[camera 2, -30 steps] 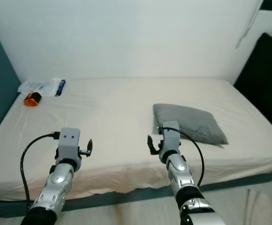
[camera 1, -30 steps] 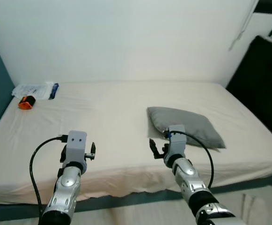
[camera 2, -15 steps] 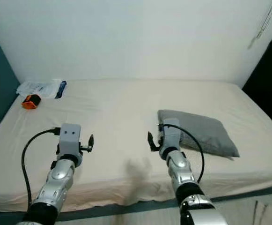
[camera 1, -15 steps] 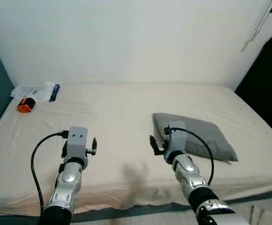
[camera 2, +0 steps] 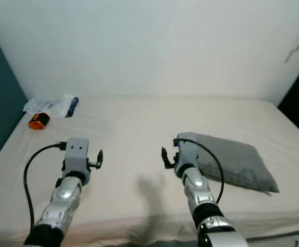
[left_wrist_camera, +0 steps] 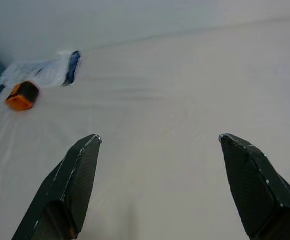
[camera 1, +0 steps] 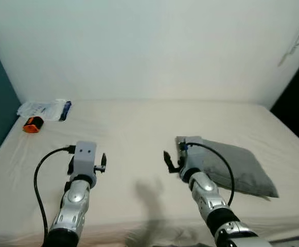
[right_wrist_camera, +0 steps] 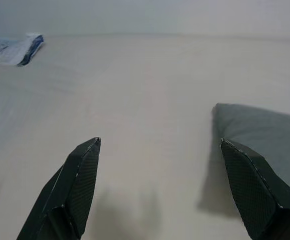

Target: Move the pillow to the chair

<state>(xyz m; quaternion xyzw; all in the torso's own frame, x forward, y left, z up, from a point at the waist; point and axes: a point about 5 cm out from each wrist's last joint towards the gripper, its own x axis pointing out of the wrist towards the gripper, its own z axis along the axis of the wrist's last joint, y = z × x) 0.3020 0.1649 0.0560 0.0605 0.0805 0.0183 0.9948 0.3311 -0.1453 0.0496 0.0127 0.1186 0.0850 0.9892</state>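
Both grippers over the bed point(camera 1: 128, 134), fingers spread, gripping nothing. Right gripper point(right_wrist_camera: 159, 185) just beside pillow point(camera 1: 236, 164) near right edge; left gripper point(left_wrist_camera: 159, 185) over bare sheet.

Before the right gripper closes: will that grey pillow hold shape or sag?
Likely sags: the pillow lies low and slumped on the bed. Probably light. The open right gripper would pinch one edge, so the rest may droop.
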